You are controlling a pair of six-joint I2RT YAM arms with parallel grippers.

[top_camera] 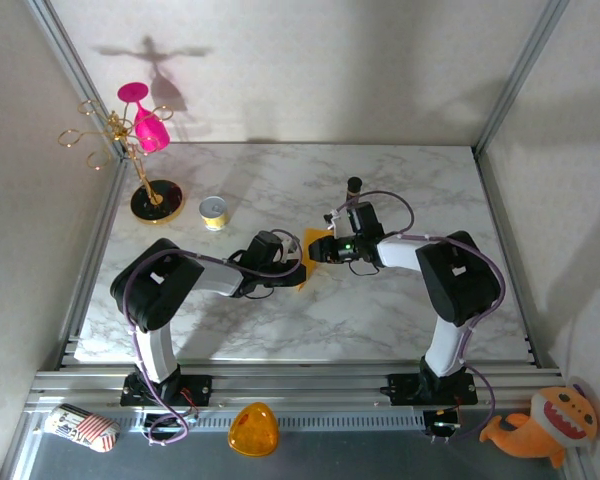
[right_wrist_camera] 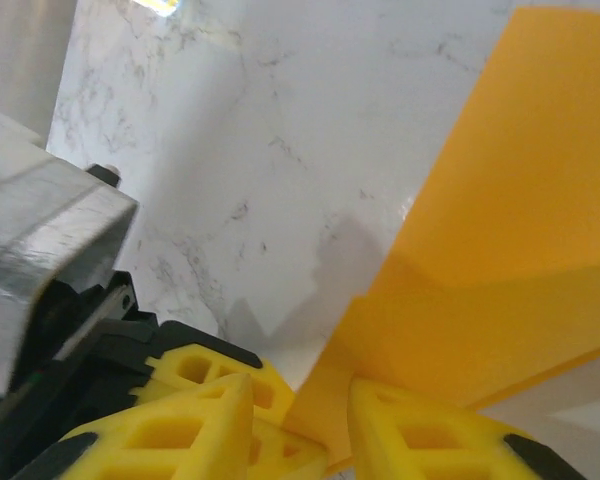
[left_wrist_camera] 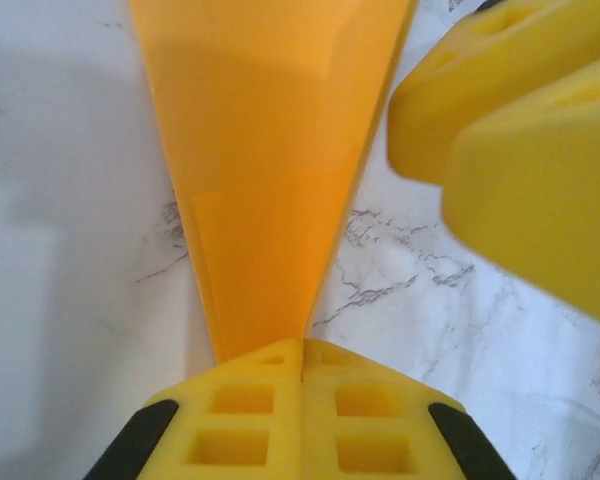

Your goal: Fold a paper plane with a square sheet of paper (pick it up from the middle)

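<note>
Yellow moulded jaws of the left gripper [left_wrist_camera: 302,345] sit closest to the lens in the left wrist view. They are pressed fully together on the narrow tip of the thin, matte orange-yellow sheet of paper [left_wrist_camera: 270,170], which is already creased into a long wedge that widens away from them. From above, the paper [top_camera: 315,240] sits over the middle of the white marble table [top_camera: 400,190], bridging the two arms where they meet.

Beside the paper's wider end is the right gripper [right_wrist_camera: 300,385]. Its jaws stand partly apart, with a folded corner of the paper [right_wrist_camera: 500,230] lying in the gap between them. They straddle it rather than pinch it, as far as the right wrist view shows. Its yellow fingers [left_wrist_camera: 500,130] also appear just beside the wedge's edge in the left wrist view.

My guess is that the paper will handle as almost weightless and limp. It should be stiff only along its creases, quick to buckle or slide on the smooth marble, and easily crushed or torn by a hard squeeze. The safest hold looks to be on a doubled, creased edge or along the centre line, where the layers give some body. A single free flap would be a poorer place to grip.
</note>
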